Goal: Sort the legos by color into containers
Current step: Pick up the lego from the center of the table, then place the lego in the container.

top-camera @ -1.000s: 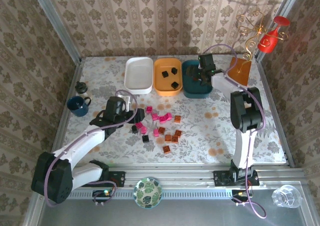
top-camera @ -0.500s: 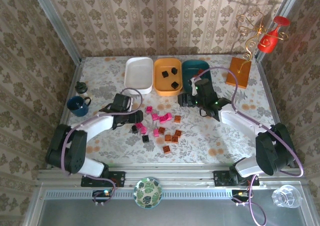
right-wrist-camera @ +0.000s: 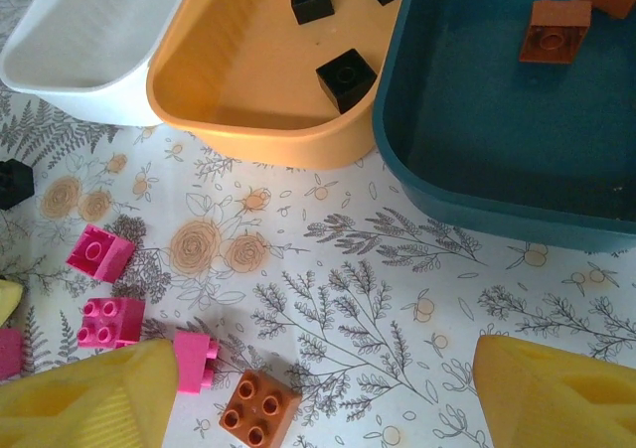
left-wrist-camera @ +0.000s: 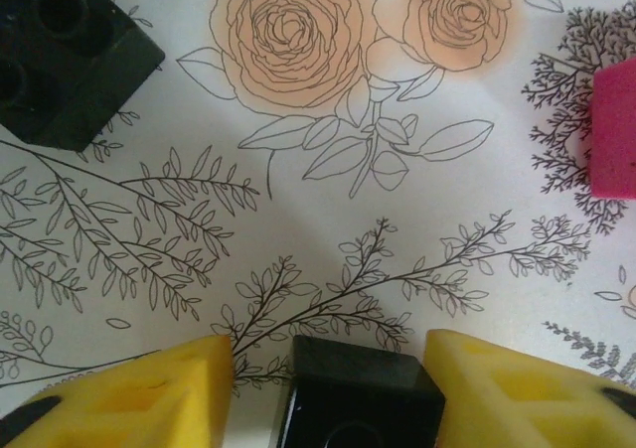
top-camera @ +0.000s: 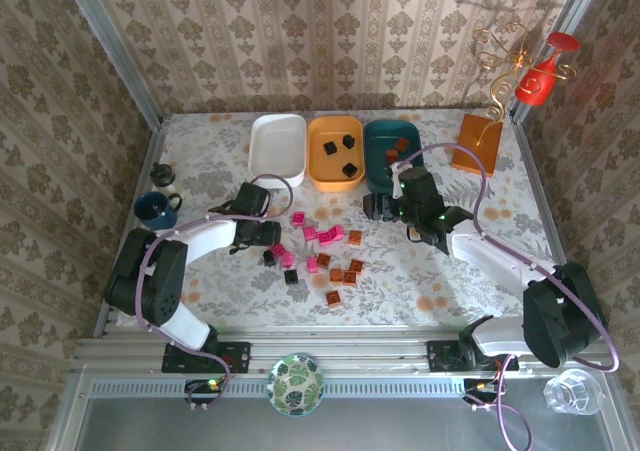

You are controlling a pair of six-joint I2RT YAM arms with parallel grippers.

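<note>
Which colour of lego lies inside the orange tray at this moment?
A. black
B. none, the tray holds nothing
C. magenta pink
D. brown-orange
A: three black legos lie on the floor of the orange tray, while the brown-orange ones sit in the dark teal tray.
</note>
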